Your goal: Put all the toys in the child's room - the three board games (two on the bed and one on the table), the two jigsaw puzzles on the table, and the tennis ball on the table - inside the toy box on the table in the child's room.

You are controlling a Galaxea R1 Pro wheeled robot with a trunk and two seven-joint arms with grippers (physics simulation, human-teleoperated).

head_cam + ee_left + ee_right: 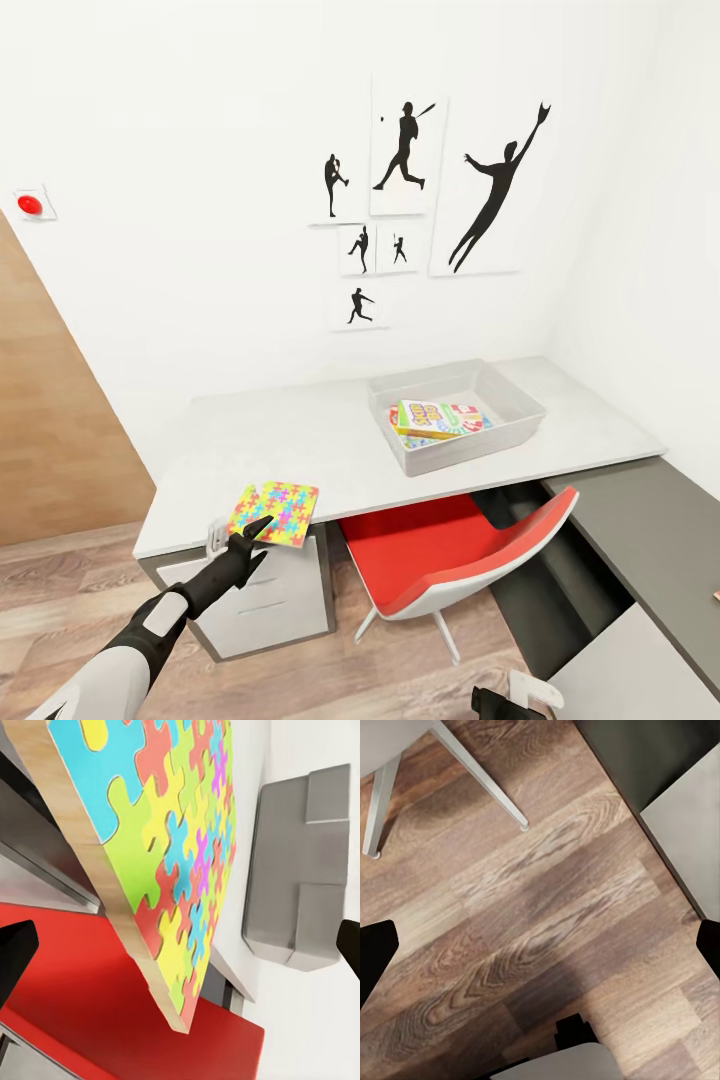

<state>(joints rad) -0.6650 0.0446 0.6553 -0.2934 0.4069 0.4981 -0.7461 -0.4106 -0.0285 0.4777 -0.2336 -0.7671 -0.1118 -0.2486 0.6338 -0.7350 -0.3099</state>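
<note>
left gripper (262, 527) spread wide at jigsaw puzzle (273, 512) – toy box (455, 412) at 2 o'clock – right gripper (540, 945) wide over floor (540, 915)

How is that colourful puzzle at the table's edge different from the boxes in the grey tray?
The puzzle lies on the bare table near its front edge, by the left claw; the boxes sit stacked inside the tray. The puzzle is a flat wood-edged board covered in jigsaw pieces; the boxes carry printed graphics. Both are brightly multicoloured.
</note>
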